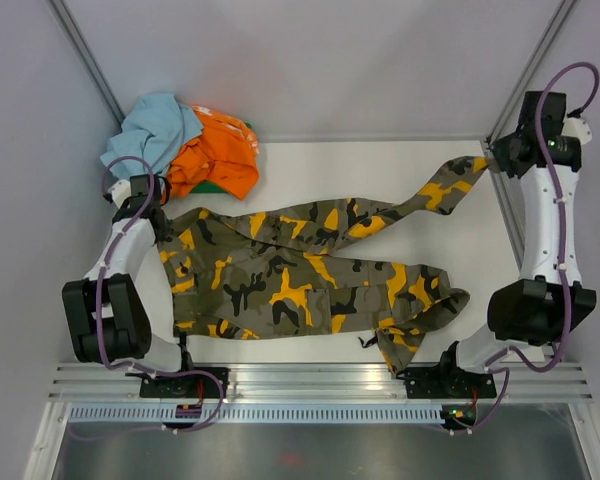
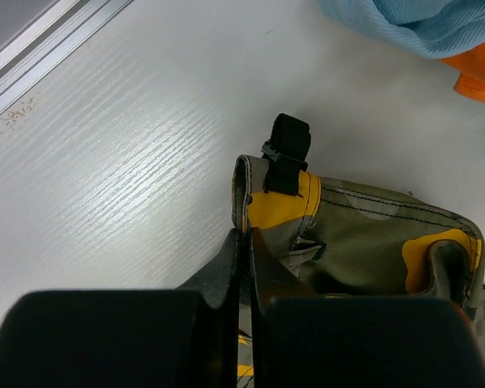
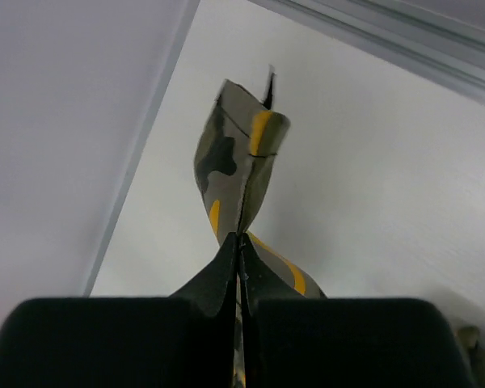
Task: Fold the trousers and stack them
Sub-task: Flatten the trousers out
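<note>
The camouflage trousers (image 1: 300,270) lie spread across the white table, waist at the left, legs running right. My left gripper (image 1: 162,222) is shut on the waistband corner (image 2: 263,202), where a black strap with a buckle (image 2: 287,153) sticks up. My right gripper (image 1: 492,165) is shut on the hem of the far leg (image 3: 238,162), stretched out toward the back right corner. In the right wrist view that hem hangs twisted above the fingers. The near leg ends bunched near the right arm's base (image 1: 420,325).
A pile of other clothes sits at the back left: a light blue garment (image 1: 155,130) and an orange one (image 1: 218,155), with blue cloth (image 2: 412,24) close behind the waistband. Grey walls enclose the table; a metal rail (image 1: 300,385) runs along the near edge.
</note>
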